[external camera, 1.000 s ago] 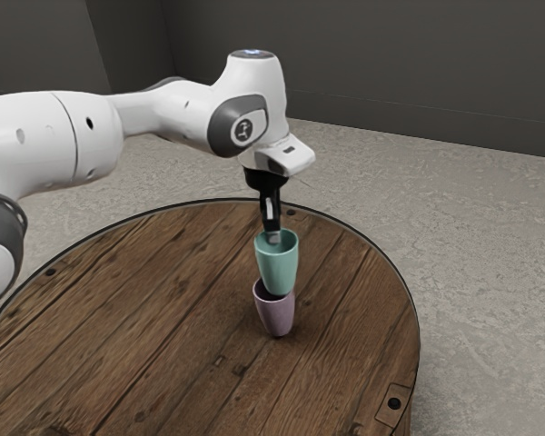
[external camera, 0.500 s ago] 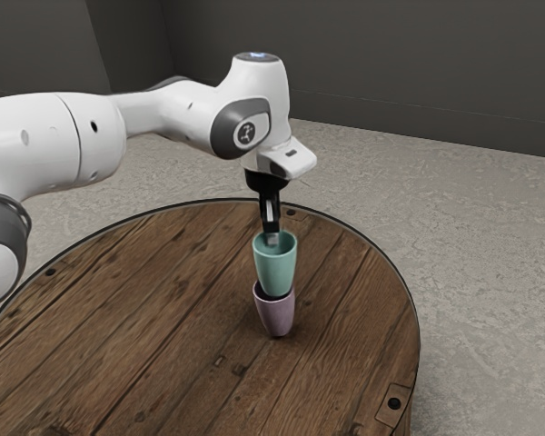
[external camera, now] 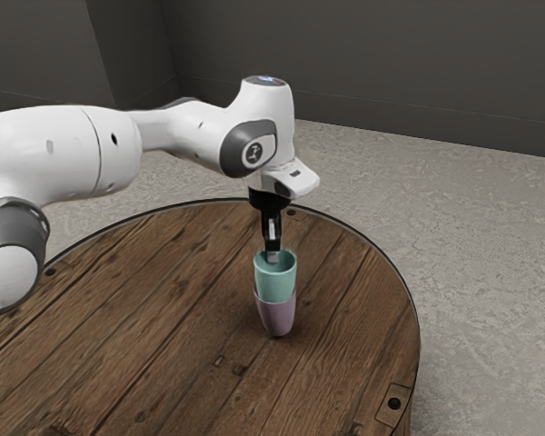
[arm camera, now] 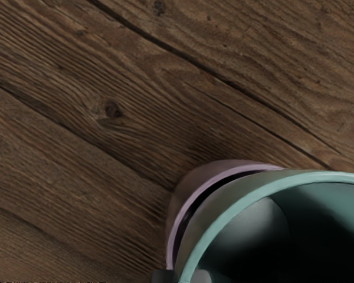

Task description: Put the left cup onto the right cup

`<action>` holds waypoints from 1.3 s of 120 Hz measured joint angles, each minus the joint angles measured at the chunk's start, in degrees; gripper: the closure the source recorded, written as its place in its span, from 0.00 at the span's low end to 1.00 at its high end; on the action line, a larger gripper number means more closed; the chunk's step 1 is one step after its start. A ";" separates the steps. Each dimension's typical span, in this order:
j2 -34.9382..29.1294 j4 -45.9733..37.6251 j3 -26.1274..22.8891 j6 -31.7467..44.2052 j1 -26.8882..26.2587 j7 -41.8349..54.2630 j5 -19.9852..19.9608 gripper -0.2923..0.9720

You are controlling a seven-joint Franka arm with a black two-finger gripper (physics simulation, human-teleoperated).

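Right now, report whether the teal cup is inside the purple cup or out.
Inside, upright: the teal cup sits sunk into the purple cup, whose rim rings it in the wrist view.

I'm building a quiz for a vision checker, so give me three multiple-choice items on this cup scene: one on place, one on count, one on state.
1. Where is the teal cup relative to the purple cup?
A. standing apart from it
B. nested in its mouth
C. underneath it

2. How many cups are there?
A. one
B. two
C. three

3. How does the teal cup sit?
A. upright, mouth up
B. on its side
C. upside down

Answers:
1 B: the teal cup's base sits inside the purple rim, which the wrist view shows ringing it.
2 B: one teal and one purple.
3 A: its open mouth faces up in the exterior view.
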 joint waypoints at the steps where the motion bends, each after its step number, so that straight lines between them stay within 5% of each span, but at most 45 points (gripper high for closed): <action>1: 0.03 -0.05 0.00 0.01 0.02 -0.01 -0.01 0.85; 6: 0.14 -0.20 0.00 0.05 0.08 -0.03 -0.03 0.85; 33: -1.42 -0.85 0.08 0.26 0.03 0.08 0.12 0.48; 55: -3.57 -0.87 0.09 -0.04 -0.01 0.20 0.35 0.33; 93: -8.70 -0.79 0.52 -2.24 0.15 0.75 3.14 0.25; 156: -20.65 -0.84 2.50 -12.79 8.76 2.35 9.80 0.23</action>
